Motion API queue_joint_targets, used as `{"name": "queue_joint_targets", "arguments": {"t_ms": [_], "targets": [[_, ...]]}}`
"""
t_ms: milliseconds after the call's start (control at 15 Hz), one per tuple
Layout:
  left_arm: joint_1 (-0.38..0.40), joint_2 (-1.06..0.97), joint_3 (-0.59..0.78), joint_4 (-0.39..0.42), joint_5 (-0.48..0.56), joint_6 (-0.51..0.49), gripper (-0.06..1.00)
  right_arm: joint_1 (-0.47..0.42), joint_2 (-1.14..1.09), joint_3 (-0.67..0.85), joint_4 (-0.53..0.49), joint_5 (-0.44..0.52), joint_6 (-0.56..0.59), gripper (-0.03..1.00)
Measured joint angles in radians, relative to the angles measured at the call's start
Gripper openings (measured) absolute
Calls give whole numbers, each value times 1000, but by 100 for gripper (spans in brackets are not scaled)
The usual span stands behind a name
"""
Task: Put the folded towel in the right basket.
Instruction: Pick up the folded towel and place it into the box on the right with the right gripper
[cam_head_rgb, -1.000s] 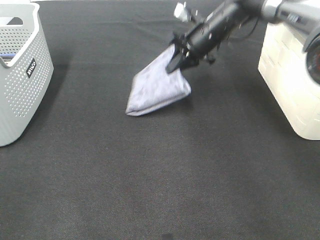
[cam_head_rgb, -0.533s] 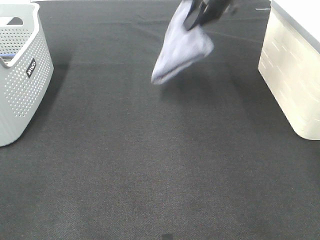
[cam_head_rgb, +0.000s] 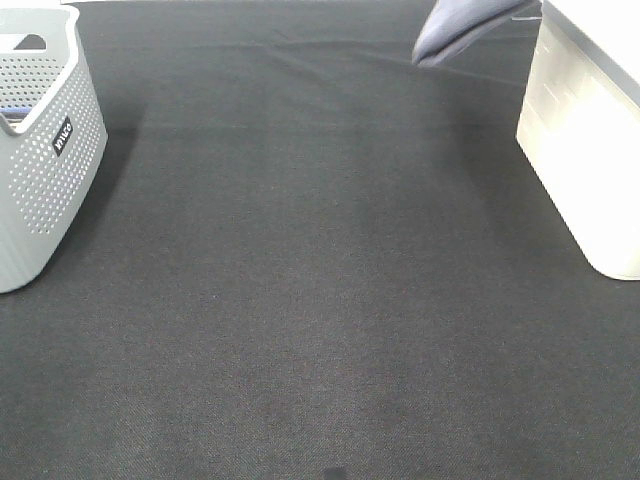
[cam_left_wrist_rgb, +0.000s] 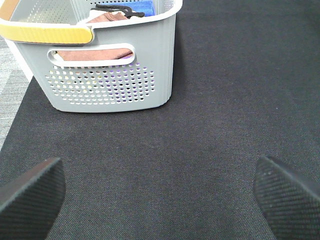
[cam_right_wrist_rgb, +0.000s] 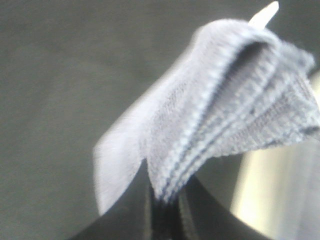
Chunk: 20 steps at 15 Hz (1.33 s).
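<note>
The folded grey-lavender towel (cam_head_rgb: 462, 28) hangs in the air at the top edge of the exterior view, just left of the cream right basket (cam_head_rgb: 590, 130). In the right wrist view the towel (cam_right_wrist_rgb: 210, 130) fills the frame, its folded layers pinched between my right gripper's (cam_right_wrist_rgb: 165, 210) dark fingers, with the pale basket behind it. The right gripper itself is out of the exterior view. My left gripper (cam_left_wrist_rgb: 160, 192) is open and empty over the black mat, its two black fingertips (cam_left_wrist_rgb: 30, 192) spread wide.
A grey perforated basket (cam_head_rgb: 40, 150) stands at the left edge; in the left wrist view this basket (cam_left_wrist_rgb: 100, 65) holds brown and blue cloths. A black mat (cam_head_rgb: 320, 300) covers the table between the two baskets.
My right gripper has lifted the towel off the mat and carried it up and to the right, toward the right basket. The arm has left the exterior view.
</note>
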Motion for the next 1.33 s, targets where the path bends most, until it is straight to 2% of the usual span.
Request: {"name": "queue_joint_targets", "arguments": {"t_ms": [400,467,733,867,1000,1200,1333], "targets": [[0,0,0,0,0,0,97,-272,-44,9,10,0,17,5],[0,0,0,0,0,0,97,-272,-44,9,10,0,17,5],[0,0,0,0,0,0,97,-373,-42,116,18,0,17,5],[0,0,0,0,0,0,97,-388,-21,166,16,0,21,5],[0,0,0,0,0,0,97,-388,28,182,24,-1,24,16],[0,0,0,0,0,0,97,-388,66,183,24,-2,53,48],[0,0,0,0,0,0,97,-388,66,183,21,-2,81,62]]}}
